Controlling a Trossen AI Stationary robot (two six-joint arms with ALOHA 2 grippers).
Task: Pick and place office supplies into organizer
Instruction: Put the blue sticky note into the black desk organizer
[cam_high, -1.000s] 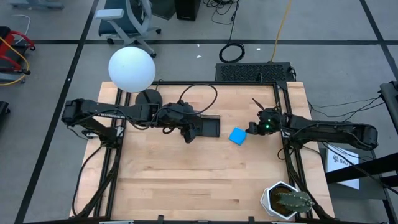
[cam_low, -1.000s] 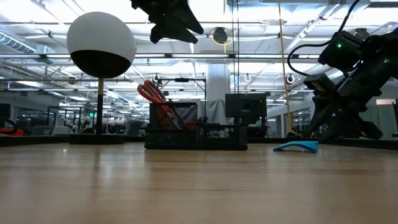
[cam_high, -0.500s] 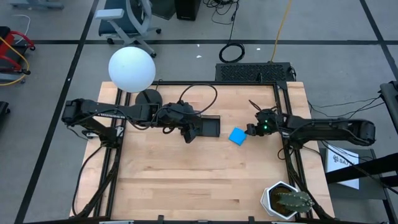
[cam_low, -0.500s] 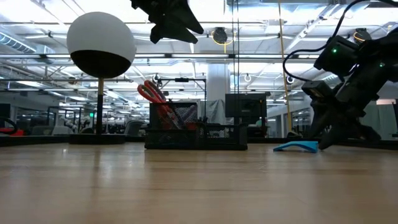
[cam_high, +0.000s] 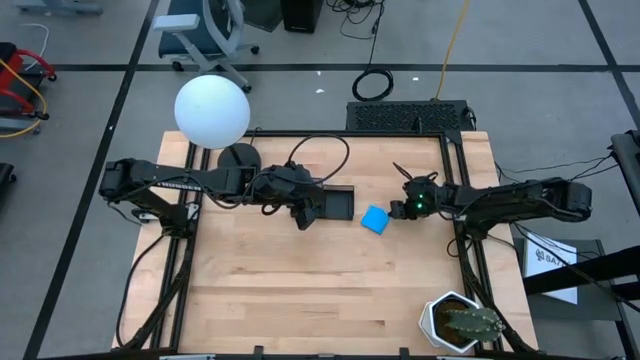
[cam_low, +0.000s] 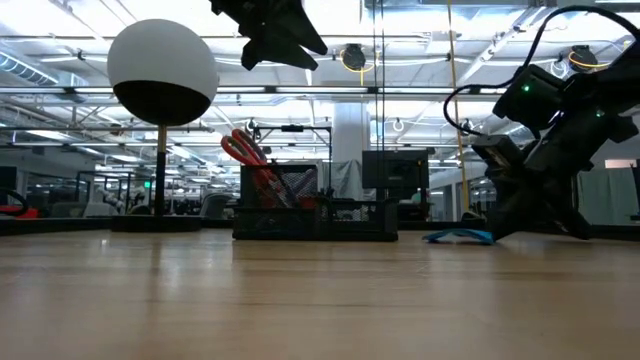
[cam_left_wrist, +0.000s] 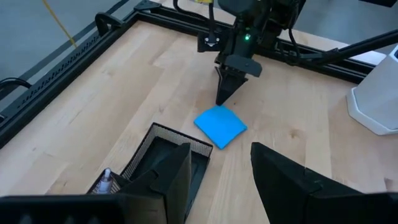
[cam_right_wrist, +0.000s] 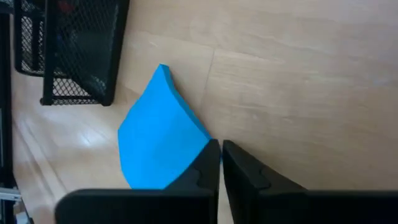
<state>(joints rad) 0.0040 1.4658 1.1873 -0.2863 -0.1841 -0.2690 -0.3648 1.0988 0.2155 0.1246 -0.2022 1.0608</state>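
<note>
The red-handled scissors already stand in the black organizer at the back of the desk. The blue pad lies on the wood just beside it, not yet put away. The right gripper touches the pad's edge, jaws clenched, apparently holding nothing. The left gripper hovers over the organizer, jaws released and empty.

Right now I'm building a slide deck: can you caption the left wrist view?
Right pincer, shut, tip at the edge of the blue pad beside the black mesh organizer.
</note>
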